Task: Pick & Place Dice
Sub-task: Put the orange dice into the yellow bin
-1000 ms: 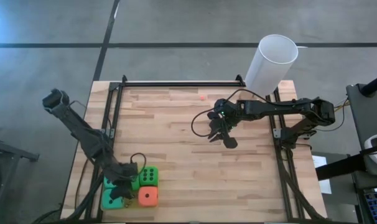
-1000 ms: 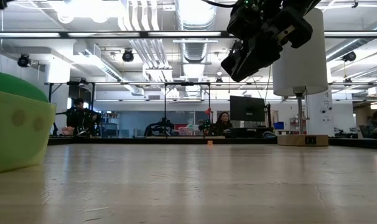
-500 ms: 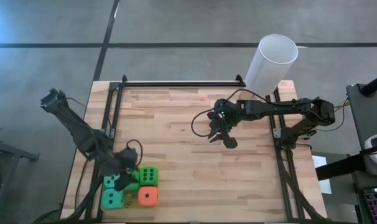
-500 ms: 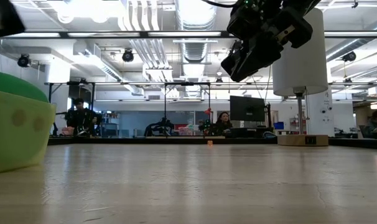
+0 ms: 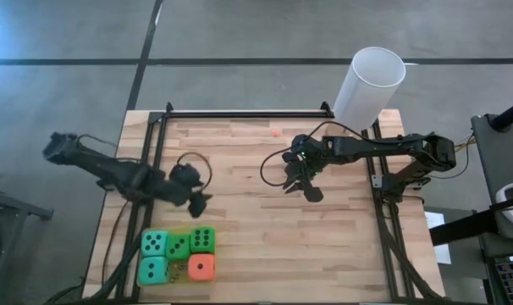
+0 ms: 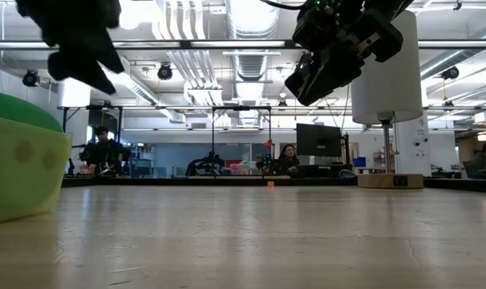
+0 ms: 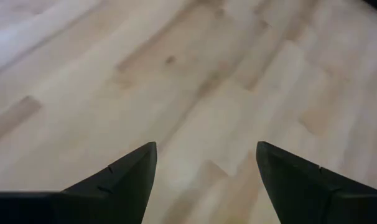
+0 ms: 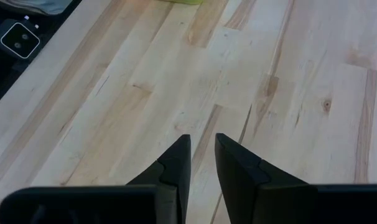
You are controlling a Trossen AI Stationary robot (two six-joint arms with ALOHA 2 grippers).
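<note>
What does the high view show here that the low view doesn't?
Only the high view shows all five dice clustered at the table's near-left corner, and which arm is which. Only the low view shows the room behind, with people seated at desks. Both show the left gripper and right gripper raised over bare wood, and the white cylinder.

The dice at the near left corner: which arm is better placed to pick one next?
Probably the left. Its open, empty gripper hangs just beyond the dice, while the right gripper is far off, mid-table.
</note>
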